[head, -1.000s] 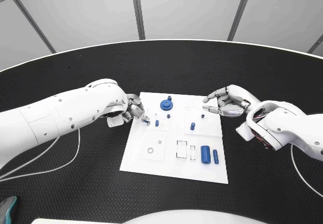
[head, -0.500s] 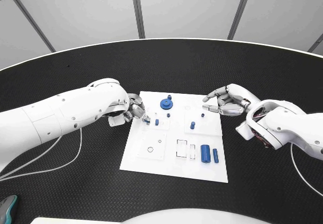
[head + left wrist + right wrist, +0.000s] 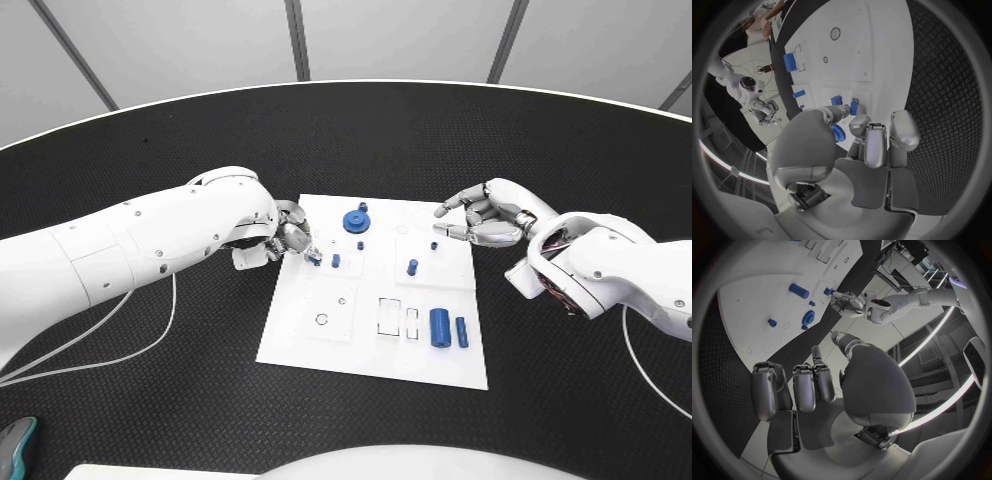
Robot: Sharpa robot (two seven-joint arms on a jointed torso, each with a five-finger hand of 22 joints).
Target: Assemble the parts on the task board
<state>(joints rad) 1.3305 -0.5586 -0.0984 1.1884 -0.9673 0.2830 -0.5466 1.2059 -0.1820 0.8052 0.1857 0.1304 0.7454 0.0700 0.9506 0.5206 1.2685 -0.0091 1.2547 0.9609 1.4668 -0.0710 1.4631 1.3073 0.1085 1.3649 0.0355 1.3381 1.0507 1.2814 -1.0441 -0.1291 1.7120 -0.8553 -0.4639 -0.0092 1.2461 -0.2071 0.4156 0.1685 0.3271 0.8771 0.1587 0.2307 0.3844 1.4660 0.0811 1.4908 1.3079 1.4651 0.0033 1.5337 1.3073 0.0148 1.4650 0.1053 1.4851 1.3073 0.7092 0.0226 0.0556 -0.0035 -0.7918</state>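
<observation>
The flat white rectangular task board [image 3: 372, 345] lies mid-tabletop on the black textured tabletop [image 3: 173, 400]. The left hand [image 3: 290, 238] sits at the board's left edge, fingers [image 3: 874, 145] pinching a small blue peg [image 3: 313, 259]. The right hand [image 3: 483, 219] hovers at the board's far right corner, fingers curled, holding nothing. A round blue gear-like part [image 3: 356, 224] stands between them.

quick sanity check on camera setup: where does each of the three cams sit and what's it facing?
Head view: on the robot's head, looking down at the white rectangular task board on the black table; both white arms, left robot hand and right robot hand show.
Left wrist view: behind the left robot hand, facing the task board; palm and fingers show.
Right wrist view: behind the right robot hand, facing the task board; the left robot hand shows too.
Shared: all see the board's small blue parts.
</observation>
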